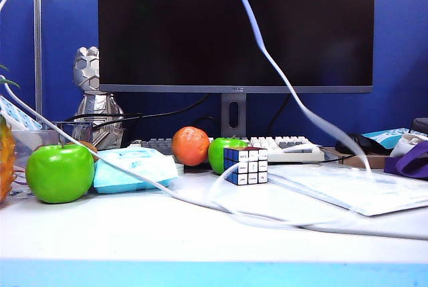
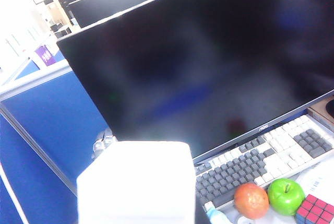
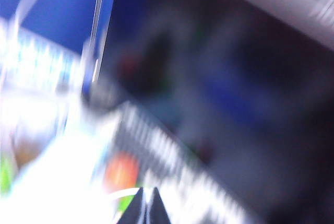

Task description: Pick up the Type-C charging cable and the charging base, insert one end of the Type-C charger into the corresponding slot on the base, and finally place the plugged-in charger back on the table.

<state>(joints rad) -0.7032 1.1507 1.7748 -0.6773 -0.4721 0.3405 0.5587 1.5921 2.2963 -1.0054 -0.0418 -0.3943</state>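
**Surface** (image 1: 200,270), front edge: bare. Neither hand shows in the exterior view; both are above it.

**Cable** (image 1: 269,59): slack loops lie on the surface, and one strand rises steeply in front of the monitor (image 1: 234,26) and out of the top of the view. Risk: the loops run just beside the cube (image 1: 246,165) and over the papers (image 1: 361,190). More lift could drag either one, or tighten the slack against the thicker cord (image 1: 127,170), which crosses the wipes pack (image 1: 134,166).

**Right hand** (image 3: 147,211): closed, with a thin white line between its dark fingertips, apparently the cable. The wrist view is badly smeared, so the plug end and its orientation cannot be made out. Risk: a plug gripped askew or too far back would bend or miss the slot.

**Base** (image 2: 135,182): a white block close to the left wrist camera, raised above the keyboard (image 2: 261,161).

**Left hand**: its fingers are hidden behind the base, which it seems to be clamping. Risk: the block is glossy with rounded edges, so pressure from the plug could twist or slip it. No slot is visible on the face shown, so alignment cannot be judged.

**Fruit**: the apple (image 1: 60,172) and orange (image 1: 190,145) would roll if a taut cable swept them.
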